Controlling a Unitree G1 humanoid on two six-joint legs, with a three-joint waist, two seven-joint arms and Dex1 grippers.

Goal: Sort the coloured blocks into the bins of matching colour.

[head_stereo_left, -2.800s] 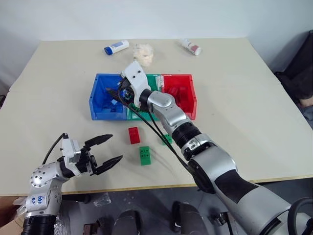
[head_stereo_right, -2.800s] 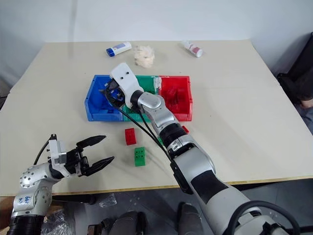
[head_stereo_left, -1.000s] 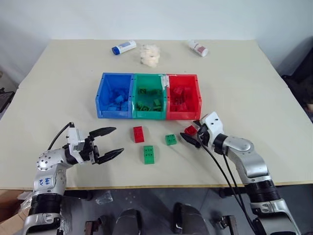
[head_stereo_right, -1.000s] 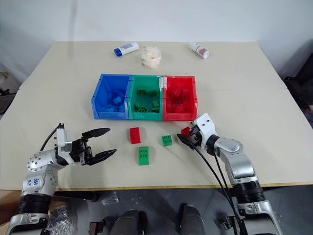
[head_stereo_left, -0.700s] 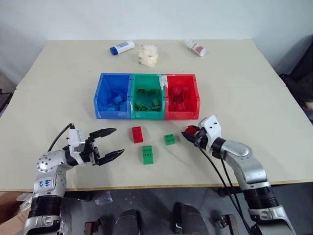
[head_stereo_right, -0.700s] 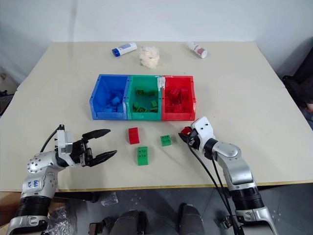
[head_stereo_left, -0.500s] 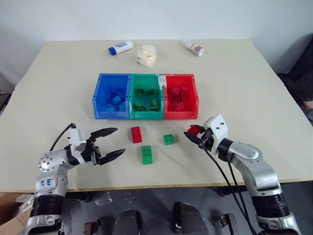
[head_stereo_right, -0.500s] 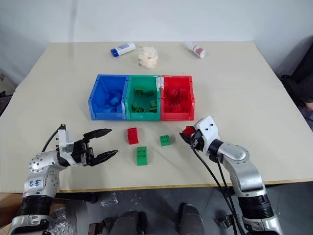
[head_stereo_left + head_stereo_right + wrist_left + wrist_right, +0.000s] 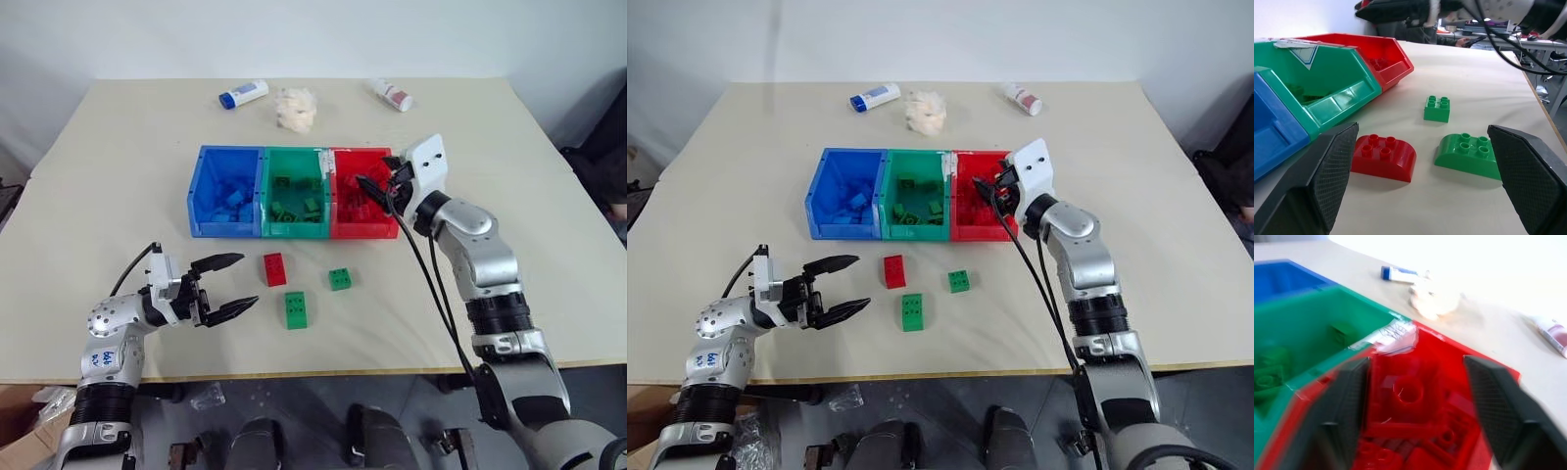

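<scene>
Three joined bins stand mid-table: blue [image 9: 225,191], green [image 9: 297,191] and red [image 9: 364,201], each with blocks inside. My right gripper [image 9: 375,176] hovers over the red bin, open. In the right wrist view a blurred red block [image 9: 1408,391] lies loose between its fingers [image 9: 1347,416], above the red bricks in the bin. A red block [image 9: 274,268], a small green block [image 9: 341,279] and a larger green block [image 9: 296,308] lie on the table in front of the bins. My left gripper [image 9: 247,280] stands open just left of them, with nothing in it.
At the table's far side lie a white tube with a blue cap [image 9: 243,94], a whitish fluffy wad [image 9: 296,108] and a white tube with a reddish label [image 9: 392,95]. The table's front edge runs close to the loose blocks.
My right gripper shut on a red block on the table, rose with it to above the red bin, and opened. The left gripper has stayed in place, open.
</scene>
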